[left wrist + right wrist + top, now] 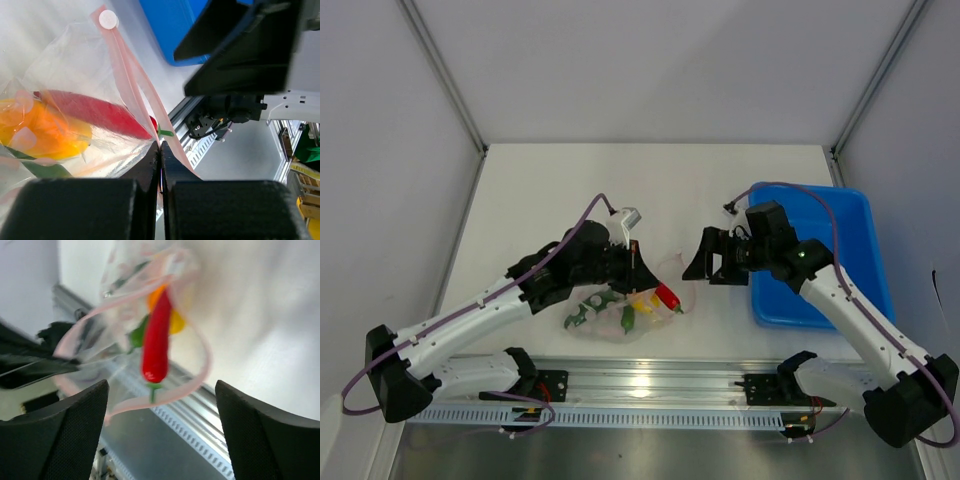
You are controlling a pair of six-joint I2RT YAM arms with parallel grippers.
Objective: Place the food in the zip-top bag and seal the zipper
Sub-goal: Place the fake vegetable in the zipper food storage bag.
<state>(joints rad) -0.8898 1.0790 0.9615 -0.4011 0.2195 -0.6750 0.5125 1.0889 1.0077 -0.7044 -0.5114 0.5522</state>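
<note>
Right hand (161, 390) opposite chili (156, 340) stem end

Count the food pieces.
4 at least: chili at the bag mouth on the right, yellow piece beside it, green piece just below, dark green cluster at the left, maybe several pieces. Crinkles may hide more.

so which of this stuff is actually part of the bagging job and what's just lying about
Part of the job: zip-top bag, red chili pepper, yellow-orange piece, green pieces, zipper pinched in the left fingers.
Lying about: blue bin, metal rail at the near edge.
</note>
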